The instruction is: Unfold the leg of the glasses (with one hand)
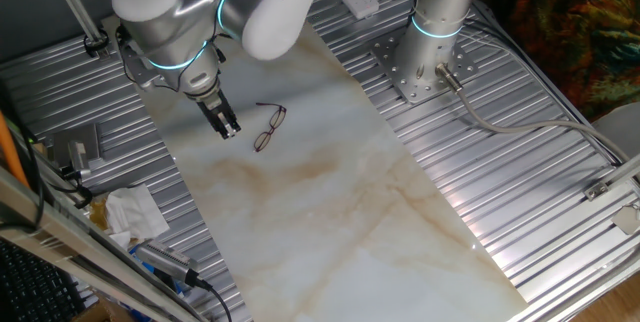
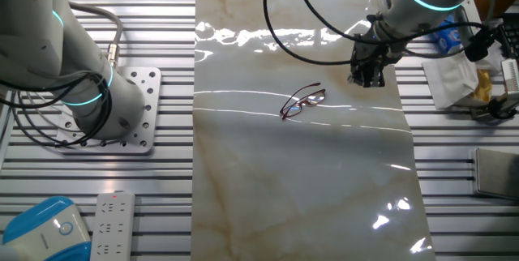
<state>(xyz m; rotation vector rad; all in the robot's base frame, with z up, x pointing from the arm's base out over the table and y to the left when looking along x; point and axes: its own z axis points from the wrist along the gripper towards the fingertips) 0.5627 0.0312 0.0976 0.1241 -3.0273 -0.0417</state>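
The glasses lie on the marble board, a thin reddish-brown wire frame with two small oval lenses. One leg sticks out from the frame at an angle. The hand, a narrow black two-finger gripper on the silver-white arm with a cyan ring, hangs just above the board, a short way to the side of the glasses and apart from them. Its fingers look close together and nothing is between them.
A second arm's base is bolted to the ribbed metal table beside the board. Crumpled white tissue and cables lie near the table edge. A power strip and a blue-white device lie at one corner.
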